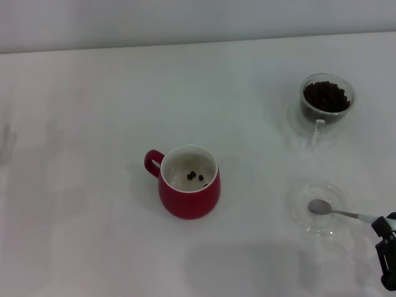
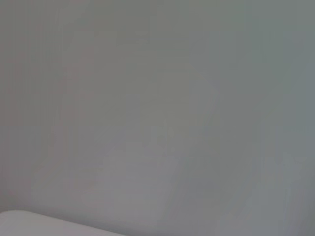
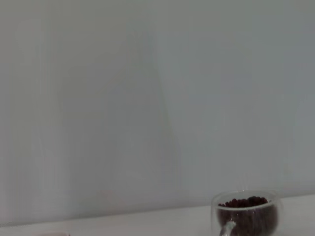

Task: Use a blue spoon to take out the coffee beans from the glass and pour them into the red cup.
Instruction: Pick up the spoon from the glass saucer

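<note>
The red cup [image 1: 189, 198] stands at the middle of the table with a few coffee beans [image 1: 195, 177] inside on its white bottom. The glass [image 1: 326, 102] stands at the back right, filled with a heap of coffee beans [image 1: 326, 96]; it also shows in the right wrist view [image 3: 246, 214]. The blue spoon [image 1: 334, 211] lies with its empty metal bowl on a clear glass saucer [image 1: 318, 230], its handle pointing right. My right gripper [image 1: 382, 238] is at the right edge, right at the end of the spoon's handle. My left gripper is out of view.
The white table [image 1: 93, 124] ends at a pale wall at the back. The left wrist view shows only the wall and a corner of the table [image 2: 29, 223].
</note>
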Motion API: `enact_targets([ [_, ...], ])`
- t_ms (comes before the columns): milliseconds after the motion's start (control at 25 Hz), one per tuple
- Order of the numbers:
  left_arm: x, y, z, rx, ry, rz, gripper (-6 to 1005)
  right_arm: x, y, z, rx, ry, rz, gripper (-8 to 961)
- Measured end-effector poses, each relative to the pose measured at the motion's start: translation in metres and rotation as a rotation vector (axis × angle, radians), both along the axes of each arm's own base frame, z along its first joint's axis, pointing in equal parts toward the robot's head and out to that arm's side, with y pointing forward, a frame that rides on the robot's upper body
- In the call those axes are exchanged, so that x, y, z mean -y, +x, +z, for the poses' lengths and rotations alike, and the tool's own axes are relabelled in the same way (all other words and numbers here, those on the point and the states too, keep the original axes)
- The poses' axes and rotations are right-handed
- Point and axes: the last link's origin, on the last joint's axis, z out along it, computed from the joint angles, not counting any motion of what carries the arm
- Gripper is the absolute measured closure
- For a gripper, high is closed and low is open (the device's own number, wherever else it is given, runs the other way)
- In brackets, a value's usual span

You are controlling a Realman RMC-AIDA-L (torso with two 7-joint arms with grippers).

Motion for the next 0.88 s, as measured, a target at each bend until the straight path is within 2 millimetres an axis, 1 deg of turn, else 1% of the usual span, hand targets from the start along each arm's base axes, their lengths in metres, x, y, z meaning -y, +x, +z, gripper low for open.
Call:
enact_targets([
  [480, -0.001, 0.001, 0.000, 0.003, 0.002, -0.001, 123, -0.005, -0.002, 0.006, -0.034, 0.030, 0.030, 783],
  [880, -0.002, 0.002, -0.001, 0.006, 0.002, -0.003, 123, -0.014, -0.001, 0.010, -0.087, 0.038, 0.051, 797],
])
